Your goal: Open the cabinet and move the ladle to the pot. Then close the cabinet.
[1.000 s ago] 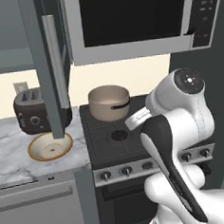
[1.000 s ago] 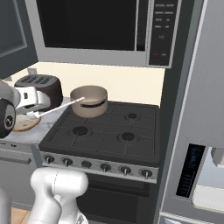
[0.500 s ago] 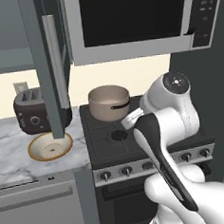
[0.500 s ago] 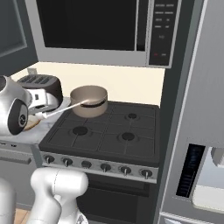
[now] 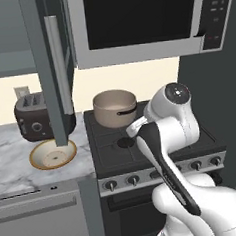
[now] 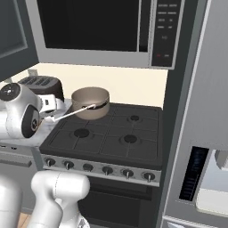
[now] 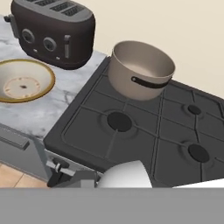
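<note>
Your landmark here is the pot (image 5: 114, 107), the beige pan with a dark side handle standing on the stove's (image 6: 107, 141) back-left burner. The ladle (image 6: 70, 113) hangs in the air just left of it in the right base view, its thin pale handle slanting up so that the far end overlaps the pot's near wall below the rim; whether that end touches the pot, you cannot tell. The ladle's other end meets the gripper (image 6: 50, 115) beside the arm's big white joint, left of the pot, and the fingers are clamped on it. Above and left of the pot, the cabinet (image 5: 50, 70) door stands swung open, silver bar handle facing you. Left of the pot on the marble counter (image 5: 13, 163) sit a dark toaster (image 7: 54, 32) and, nearer you, a yellow-rimmed bowl (image 7: 24, 80).
</note>
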